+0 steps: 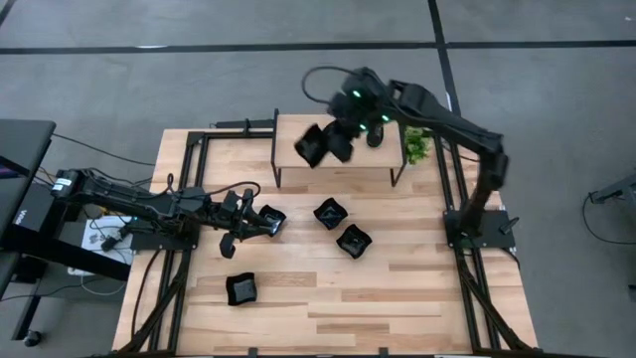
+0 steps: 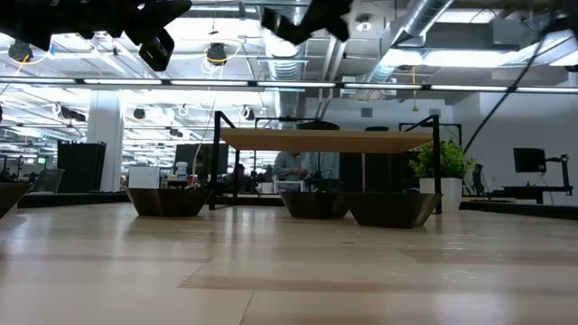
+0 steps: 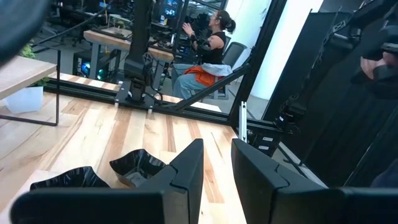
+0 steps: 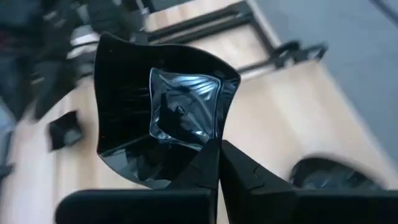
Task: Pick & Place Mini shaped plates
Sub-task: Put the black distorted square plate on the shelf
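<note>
Several mini shaped plates, glossy black, rest on their bases on the wooden table: one by my left gripper, two in the middle, one nearer the front. My left gripper hangs open above the table with nothing between its fingers. My right gripper is high over the small raised shelf, shut on another wavy-edged plate. My right gripper pinches the plate's rim at one edge between its two fingers, which slant downward. The plate is lifted clear above the shelf's left part and tilted, with its hollow side turned toward the wrist camera.
A small green plant stands at the shelf's right end. The shelf has a wooden top on thin black legs. Black frame rails run along the table's left and right sides. A person sits in the room beyond the table.
</note>
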`<state>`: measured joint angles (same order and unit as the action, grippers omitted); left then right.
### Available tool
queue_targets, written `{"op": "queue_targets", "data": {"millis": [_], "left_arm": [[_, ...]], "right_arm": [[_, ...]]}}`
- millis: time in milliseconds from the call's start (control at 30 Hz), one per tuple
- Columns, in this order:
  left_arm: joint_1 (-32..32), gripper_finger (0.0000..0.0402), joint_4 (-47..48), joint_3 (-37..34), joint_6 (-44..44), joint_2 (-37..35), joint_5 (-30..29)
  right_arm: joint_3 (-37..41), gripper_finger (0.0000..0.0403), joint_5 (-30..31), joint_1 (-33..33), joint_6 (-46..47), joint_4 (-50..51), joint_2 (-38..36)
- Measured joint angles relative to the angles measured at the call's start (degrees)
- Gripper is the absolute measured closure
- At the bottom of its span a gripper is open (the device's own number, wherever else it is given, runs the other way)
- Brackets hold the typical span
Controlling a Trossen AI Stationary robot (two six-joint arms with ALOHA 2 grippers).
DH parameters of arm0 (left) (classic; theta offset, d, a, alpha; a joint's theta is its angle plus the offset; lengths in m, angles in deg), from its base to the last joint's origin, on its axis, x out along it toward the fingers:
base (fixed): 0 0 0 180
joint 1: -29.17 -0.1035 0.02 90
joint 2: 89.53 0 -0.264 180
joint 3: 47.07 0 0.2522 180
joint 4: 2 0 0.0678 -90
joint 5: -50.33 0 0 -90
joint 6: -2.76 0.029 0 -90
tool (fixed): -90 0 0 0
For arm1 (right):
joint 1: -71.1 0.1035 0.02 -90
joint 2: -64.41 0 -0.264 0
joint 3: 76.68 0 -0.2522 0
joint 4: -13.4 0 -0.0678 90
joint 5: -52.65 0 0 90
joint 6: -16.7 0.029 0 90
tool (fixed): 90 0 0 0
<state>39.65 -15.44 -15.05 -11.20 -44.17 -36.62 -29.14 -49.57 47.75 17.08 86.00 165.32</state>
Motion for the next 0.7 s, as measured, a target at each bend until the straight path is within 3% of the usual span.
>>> {"op": "queue_targets", "data": {"millis": [300, 700], "left_arm": [[0.0, 0.0317, -0.2, 0.0, 0.0, 0.0, 0.0], [0.0, 0.0317, -0.3, 0.0, 0.0, 0.0, 0.0]], "right_arm": [[-16.4, 0.0403, -6.2, -7.9, -4.0, 5.0, 18.4], [-15.3, 0.0403, -10.4, -11.5, -7.8, 3.4, 24.1]]}}
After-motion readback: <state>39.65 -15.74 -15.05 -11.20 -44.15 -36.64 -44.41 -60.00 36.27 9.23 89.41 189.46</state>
